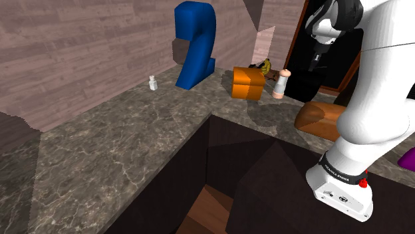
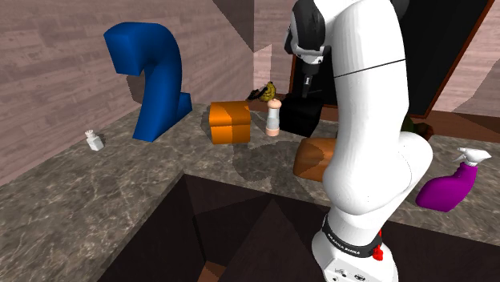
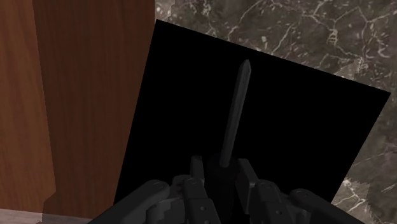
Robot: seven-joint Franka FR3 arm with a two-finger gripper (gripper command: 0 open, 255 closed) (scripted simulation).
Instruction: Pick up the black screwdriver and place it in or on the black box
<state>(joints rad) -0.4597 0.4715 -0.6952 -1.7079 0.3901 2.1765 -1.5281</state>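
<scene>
Gripper (image 3: 221,174) fingers (image 3: 245,172) pinch black screwdriver (image 3: 235,108) over black box (image 3: 178,95) near countertop's (image 3: 305,32) far edge; placing step, probably release next.

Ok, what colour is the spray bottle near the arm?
Purple, with a white trigger top; the spray bottle shows best in the second exterior view.

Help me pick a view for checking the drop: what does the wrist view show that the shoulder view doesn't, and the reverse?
The wrist view adds the grip itself: the gripper clasps the black screwdriver, whose shaft points out over the top of the black box, with a wooden panel beside the box. The shoulder view adds the white arm, a blue figure-2 shape, an orange box and a small white bottle. Shared: the black box and the marble counter.
</scene>
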